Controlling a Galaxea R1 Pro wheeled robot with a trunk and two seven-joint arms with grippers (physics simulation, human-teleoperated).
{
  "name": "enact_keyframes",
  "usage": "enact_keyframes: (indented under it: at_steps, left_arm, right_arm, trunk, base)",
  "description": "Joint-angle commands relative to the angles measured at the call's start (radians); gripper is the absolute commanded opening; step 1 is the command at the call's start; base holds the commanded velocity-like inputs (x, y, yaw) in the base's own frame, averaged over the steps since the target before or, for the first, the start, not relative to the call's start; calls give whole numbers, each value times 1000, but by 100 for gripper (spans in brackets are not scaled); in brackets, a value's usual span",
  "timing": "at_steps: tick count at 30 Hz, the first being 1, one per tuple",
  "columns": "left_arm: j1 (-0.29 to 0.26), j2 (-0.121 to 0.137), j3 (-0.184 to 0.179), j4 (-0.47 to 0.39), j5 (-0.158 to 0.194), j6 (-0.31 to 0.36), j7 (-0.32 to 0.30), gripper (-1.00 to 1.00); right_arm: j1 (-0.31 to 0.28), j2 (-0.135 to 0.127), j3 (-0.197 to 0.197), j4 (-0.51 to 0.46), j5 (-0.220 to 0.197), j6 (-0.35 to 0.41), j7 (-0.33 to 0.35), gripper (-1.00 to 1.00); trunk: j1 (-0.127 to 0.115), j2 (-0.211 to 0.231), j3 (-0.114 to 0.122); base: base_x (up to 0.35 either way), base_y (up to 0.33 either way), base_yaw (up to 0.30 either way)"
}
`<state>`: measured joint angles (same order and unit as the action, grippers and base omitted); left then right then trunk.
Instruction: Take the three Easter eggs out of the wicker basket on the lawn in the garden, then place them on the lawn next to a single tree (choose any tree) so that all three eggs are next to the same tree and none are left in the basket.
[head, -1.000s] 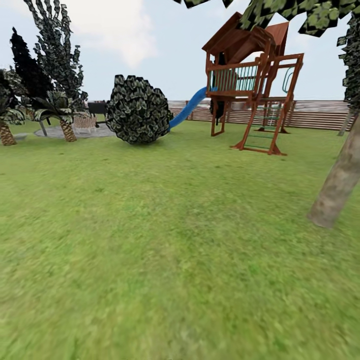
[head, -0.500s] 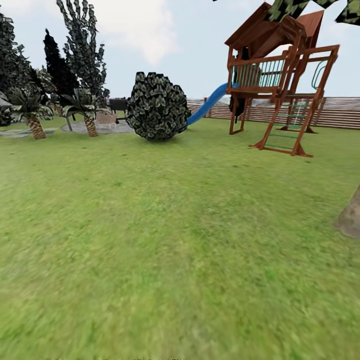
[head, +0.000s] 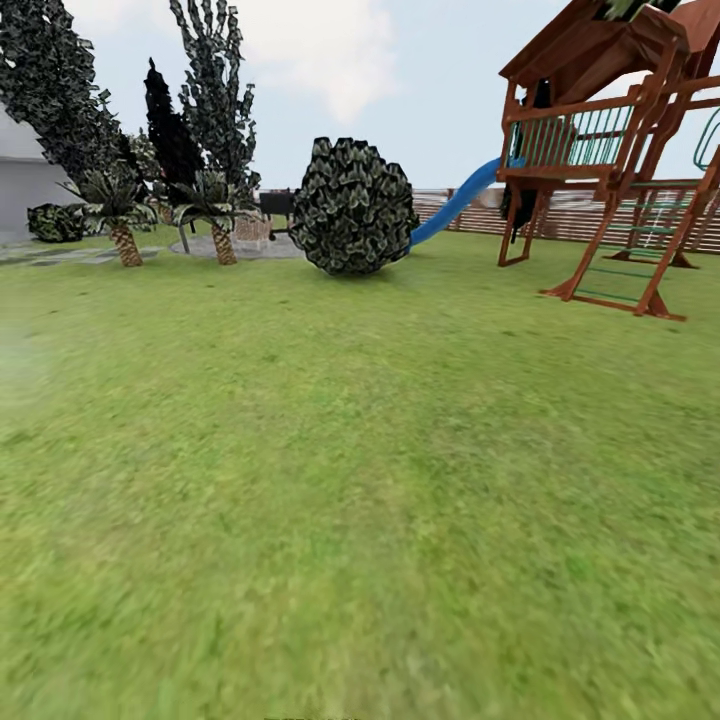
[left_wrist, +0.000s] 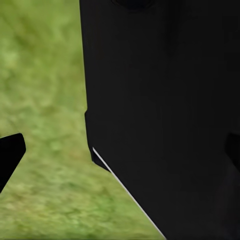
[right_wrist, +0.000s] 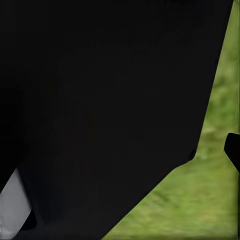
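The lawn (head: 360, 480) spreads across the head view as broad green grass, blurred close up. The Easter eggs and the wicker basket are out of view, and so is the tree's trunk. The brown slat fence (head: 585, 215) of the garden runs along the far side. In the left wrist view my left gripper (left_wrist: 121, 150) is open over grass, one dark fingertip (left_wrist: 10, 155) at each edge of the picture and a black part of the robot between them. In the right wrist view my right gripper (right_wrist: 120, 150) has one fingertip (right_wrist: 233, 149) far out at the edge, the other hidden behind black bodywork.
A round dark bush (head: 352, 205) stands mid-distance. A wooden playset (head: 610, 160) with a blue slide (head: 455, 203) is at the right. Two short palms (head: 120, 215), dark columnar trees (head: 215, 90) and a grey paved patch (head: 240, 245) lie at the far left.
The camera has turned left, so bush and playset sit further right in the picture. The grey-tan trunk at the right edge has slipped out of frame.
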<state>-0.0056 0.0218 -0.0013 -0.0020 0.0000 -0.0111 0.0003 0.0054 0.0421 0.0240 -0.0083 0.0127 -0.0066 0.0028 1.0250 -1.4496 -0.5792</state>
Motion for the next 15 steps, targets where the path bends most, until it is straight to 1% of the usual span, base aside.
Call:
enact_keyframes:
  at_steps: [1, 4, 7, 11, 15]
  left_arm:
    - [-1, 0, 0, 0, 0, -1, 0, 100]
    - [-1, 0, 0, 0, 0, -1, 0, 100]
    - [-1, 0, 0, 0, 0, -1, 0, 100]
    - [-1, 0, 0, 0, 0, -1, 0, 100]
    - [-1, 0, 0, 0, 0, -1, 0, 100]
  right_arm:
    - [0, 1, 2, -1, 1, -1, 0, 100]
    - [0, 9, 2, -3, 1, -3, 0, 100]
    - [0, 32, 6, -18, 2, -5, 0, 100]
    - [-1, 41, 9, -26, 1, -5, 0, 100]
    - [-1, 49, 6, -37, -10, 9, 3, 100]
  trunk:
    - [0, 0, -2]
    - [0, 0, -4]
    - [0, 0, -7]
    - [0, 0, -10]
    - [0, 0, -13]
  base:
    - [0, 0, 246]
    - [0, 0, 250]
    - [0, 0, 256]
    - [0, 0, 264]
    - [0, 0, 272]
